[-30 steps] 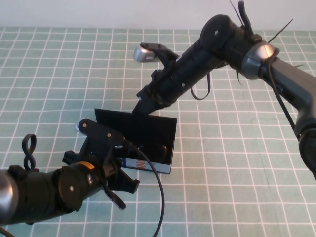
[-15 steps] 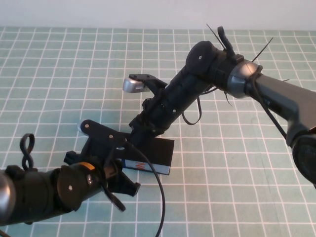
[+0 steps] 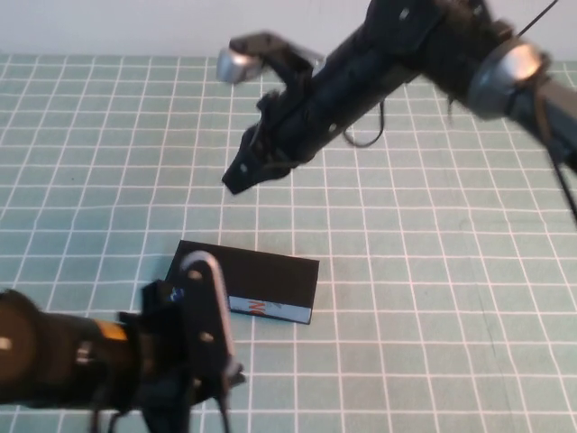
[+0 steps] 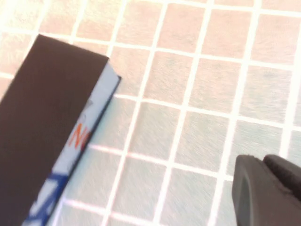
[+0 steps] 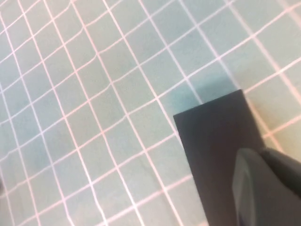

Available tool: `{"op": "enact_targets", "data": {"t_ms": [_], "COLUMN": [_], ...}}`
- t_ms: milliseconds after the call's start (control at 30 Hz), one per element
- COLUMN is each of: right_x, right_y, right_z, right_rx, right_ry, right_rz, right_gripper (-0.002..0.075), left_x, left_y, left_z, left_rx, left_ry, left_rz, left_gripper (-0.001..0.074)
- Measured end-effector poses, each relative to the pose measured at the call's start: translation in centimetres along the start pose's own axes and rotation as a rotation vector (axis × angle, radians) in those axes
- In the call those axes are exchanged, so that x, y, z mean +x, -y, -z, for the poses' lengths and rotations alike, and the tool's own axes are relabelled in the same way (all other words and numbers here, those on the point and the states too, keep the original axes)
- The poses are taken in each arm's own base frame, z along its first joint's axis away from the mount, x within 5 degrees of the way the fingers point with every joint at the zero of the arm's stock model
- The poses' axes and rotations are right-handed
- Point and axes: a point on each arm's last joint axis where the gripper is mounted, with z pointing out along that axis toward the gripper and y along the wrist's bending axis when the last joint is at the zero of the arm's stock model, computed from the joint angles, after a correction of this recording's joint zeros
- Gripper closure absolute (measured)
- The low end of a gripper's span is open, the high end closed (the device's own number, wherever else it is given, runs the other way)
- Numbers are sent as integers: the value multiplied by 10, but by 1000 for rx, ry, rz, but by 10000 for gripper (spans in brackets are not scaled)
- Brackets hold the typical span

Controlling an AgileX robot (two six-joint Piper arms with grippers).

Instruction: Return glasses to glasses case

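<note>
high view: the glasses case (image 3: 248, 282), a flat rectangular black box with a light blue front strip printed in blue and orange, lies shut on the green checked worktop (image 3: 433, 271), its long axis running across the view. the glasses do not show anywhere; as a judgement, they sit inside under the lid. the right tool (image 3: 242, 173) hangs in the air above and beyond the case, clear of it, and i cannot tell how its fingers stand. the left tool (image 3: 203, 361) sits just on the near side of the case, the closer of the two; its fingers cannot be read either.

left wrist view: the case (image 4: 44, 136) lies beside a dark tip of the left tool (image 4: 268, 188), with bare worktop between them, so nothing is touched or held.

right wrist view: the black lid (image 5: 218, 141) lies flat below the right tool (image 5: 265, 183), apart from it.

judged from this, only pulling both arms away from the case seems left.
</note>
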Motion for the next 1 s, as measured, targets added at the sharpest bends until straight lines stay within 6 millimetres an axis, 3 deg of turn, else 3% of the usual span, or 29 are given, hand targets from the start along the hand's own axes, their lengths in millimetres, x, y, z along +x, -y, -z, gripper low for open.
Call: {"op": "enact_targets", "data": {"t_ms": [167, 367, 467, 767, 867, 1000], "right_x": [-8, -12, -13, 0, 18, 59], "right_y": [-24, -54, -74, -152, -175, -203], "right_z": [47, 113, 147, 241, 270, 294], "right_rx": [135, 370, 446, 555, 628, 704], "right_ry": [6, 46, 115, 352, 426, 528], "right_rz": [7, 5, 17, 101, 111, 116], "right_gripper": [737, 737, 737, 737, 737, 737], "left_x": [8, 22, 30, 27, 21, 13], "left_y": [-8, -15, -11, -8, -8, -12], "left_z": [44, 112, 133, 145, 147, 152], "left_rx": [-57, -282, -378, -415, -408, -430], "left_ry": [48, 136, 167, 270, 342, 453], "left_rz": [156, 351, 470, 605, 607, 623], "left_gripper": [734, 733, 733, 733, 734, 733]}}
